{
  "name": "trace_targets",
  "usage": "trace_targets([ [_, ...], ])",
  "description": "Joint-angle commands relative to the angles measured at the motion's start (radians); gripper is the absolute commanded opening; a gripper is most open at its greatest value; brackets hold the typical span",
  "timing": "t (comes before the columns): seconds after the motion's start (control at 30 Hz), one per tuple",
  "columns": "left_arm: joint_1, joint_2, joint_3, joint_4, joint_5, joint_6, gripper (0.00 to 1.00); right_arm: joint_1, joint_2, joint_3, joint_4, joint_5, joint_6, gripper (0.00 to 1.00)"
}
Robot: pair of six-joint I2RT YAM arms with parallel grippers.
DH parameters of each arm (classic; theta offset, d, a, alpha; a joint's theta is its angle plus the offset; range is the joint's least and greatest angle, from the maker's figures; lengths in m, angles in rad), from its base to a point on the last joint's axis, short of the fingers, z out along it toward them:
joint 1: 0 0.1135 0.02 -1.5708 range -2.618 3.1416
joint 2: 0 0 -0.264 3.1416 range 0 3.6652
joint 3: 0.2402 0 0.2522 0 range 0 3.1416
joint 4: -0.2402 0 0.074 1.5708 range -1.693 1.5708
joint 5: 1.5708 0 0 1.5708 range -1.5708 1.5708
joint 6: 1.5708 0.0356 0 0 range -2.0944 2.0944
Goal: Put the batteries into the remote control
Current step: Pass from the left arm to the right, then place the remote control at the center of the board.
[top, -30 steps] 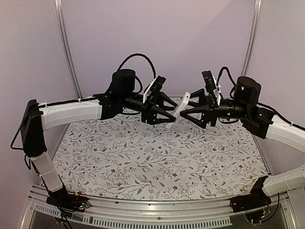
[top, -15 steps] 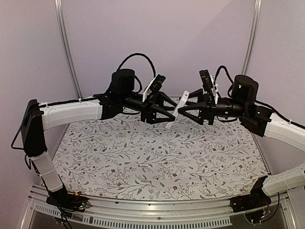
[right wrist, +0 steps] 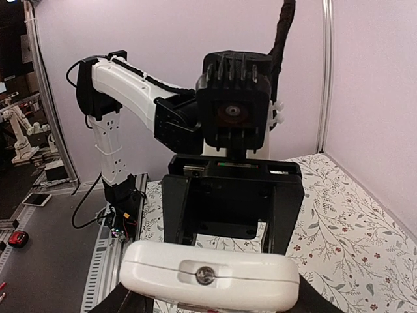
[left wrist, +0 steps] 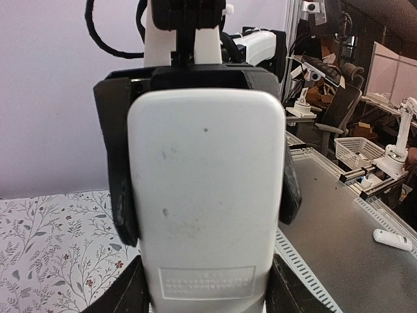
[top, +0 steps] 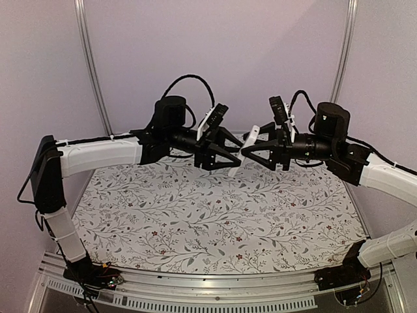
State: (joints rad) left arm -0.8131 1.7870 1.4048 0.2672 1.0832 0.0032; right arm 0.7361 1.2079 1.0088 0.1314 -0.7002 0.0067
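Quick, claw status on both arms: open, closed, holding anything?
Left claw: closed on the remote control.
Right claw: closed on the same remote control, gripping its long sides.

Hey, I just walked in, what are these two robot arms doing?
Both arms hold the remote control up in the air over the flowered table. The left gripper clamps its sides, plain white back toward its camera; the right gripper looks closed on one end. No batteries show in any view.

Floral-print cloth (top: 215, 215) covers table (top: 215, 287); slotted metal rail (top: 215, 303) along near edge.
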Motion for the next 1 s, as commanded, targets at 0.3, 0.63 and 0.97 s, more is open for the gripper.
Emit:
trace_targets([
  [0.3,0.035,-0.057,-0.113,0.047,-0.261,-0.01,0.89,0.017,0.014,0.082,-0.183,0.14,0.023,0.26],
  [0.63,0.124,-0.218,-0.24,-0.089,-0.813,-0.267,1.0,0.007,0.189,0.311,-0.674,0.414,0.05,0.21],
  [0.97,0.159,-0.155,-0.145,-0.433,-1.113,-0.38,1.0,0.009,0.553,0.587,-0.962,0.493,0.118,0.24],
])
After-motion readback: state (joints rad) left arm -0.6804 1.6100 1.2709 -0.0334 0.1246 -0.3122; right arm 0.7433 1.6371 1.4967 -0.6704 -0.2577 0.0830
